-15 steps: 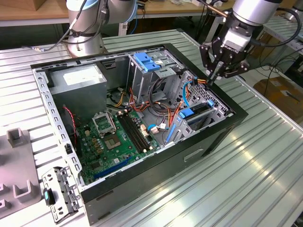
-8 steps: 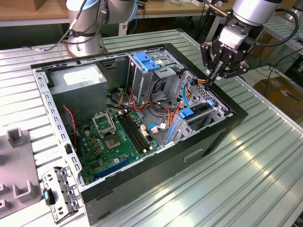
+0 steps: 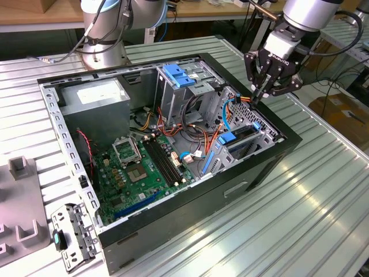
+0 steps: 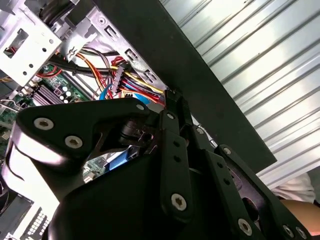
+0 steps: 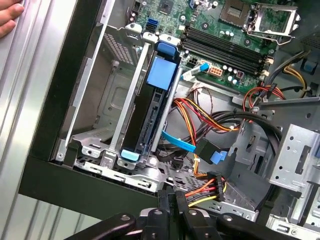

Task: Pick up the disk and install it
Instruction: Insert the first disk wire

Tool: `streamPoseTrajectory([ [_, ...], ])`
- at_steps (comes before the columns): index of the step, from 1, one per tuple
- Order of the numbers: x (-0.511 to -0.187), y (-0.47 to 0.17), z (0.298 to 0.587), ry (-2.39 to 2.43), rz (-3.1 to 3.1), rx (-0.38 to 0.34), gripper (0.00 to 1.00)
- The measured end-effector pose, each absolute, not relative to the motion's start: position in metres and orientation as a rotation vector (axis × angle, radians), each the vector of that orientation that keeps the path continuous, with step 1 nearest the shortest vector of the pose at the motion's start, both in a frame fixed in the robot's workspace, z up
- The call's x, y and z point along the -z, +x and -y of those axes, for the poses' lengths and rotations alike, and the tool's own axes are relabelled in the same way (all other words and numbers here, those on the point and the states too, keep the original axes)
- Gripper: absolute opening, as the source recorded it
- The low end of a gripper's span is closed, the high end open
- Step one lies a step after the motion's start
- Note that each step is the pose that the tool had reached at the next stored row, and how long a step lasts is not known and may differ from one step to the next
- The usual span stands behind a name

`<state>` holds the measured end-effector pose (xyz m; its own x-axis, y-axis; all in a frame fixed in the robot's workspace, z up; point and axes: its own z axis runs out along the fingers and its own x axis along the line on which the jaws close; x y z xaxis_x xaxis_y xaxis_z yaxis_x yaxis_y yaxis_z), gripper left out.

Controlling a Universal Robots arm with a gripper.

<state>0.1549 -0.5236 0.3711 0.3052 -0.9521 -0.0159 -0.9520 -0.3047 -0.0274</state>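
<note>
One disk (image 5: 150,107) sits upright in the case's bay (image 5: 95,135); the tool (image 3: 256,92), fingers together, holds a wire connector.

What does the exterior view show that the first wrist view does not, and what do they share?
Exterior view alone: the arm's base, the grey power-supply box and a loose metal bracket on the table. First wrist view alone: a person's fingers on the table edge. Shared: the green motherboard, the disk seated in its bay, and the gripper shut on a wire connector.

Disk (image 5: 150,112) seated in drive cage (image 5: 107,125), beside cables (image 5: 210,117)
</note>
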Motion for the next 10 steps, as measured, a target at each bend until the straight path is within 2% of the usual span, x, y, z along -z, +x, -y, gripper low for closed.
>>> streamPoseTrajectory([
  [10,-0.3712,0.1528,0.5234,-2.37,-2.014,0.009,0.17],
])
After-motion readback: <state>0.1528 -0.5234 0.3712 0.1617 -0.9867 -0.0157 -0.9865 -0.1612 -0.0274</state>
